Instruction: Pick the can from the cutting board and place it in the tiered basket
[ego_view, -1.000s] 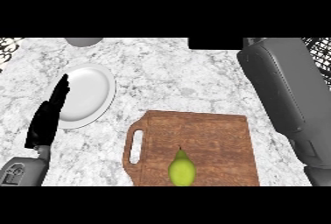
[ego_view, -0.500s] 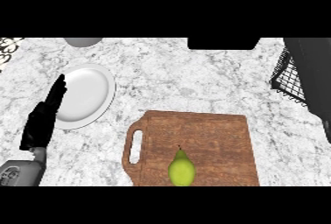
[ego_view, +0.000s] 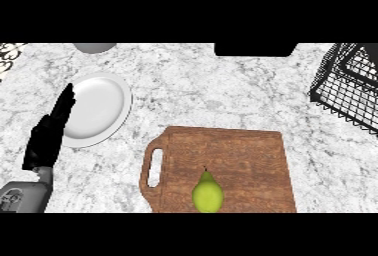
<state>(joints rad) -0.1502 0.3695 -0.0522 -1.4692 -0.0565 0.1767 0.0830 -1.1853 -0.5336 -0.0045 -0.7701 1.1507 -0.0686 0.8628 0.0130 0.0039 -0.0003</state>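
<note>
On the marbled surface (ego_view: 221, 95) a wooden cutting board (ego_view: 236, 160) carries a green pear (ego_view: 207, 192) near its front edge; no can shows on it. The left robot hand (ego_view: 50, 132) rests at the left, fingers straight and together, lying over the rim of a white plate (ego_view: 100, 107). A black wire tiered basket (ego_view: 347, 82) stands at the far right, well apart from the board.

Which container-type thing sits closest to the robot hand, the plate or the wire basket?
The white plate: the left robot hand overlaps its left rim, while the black wire basket stands at the far right edge.
</note>
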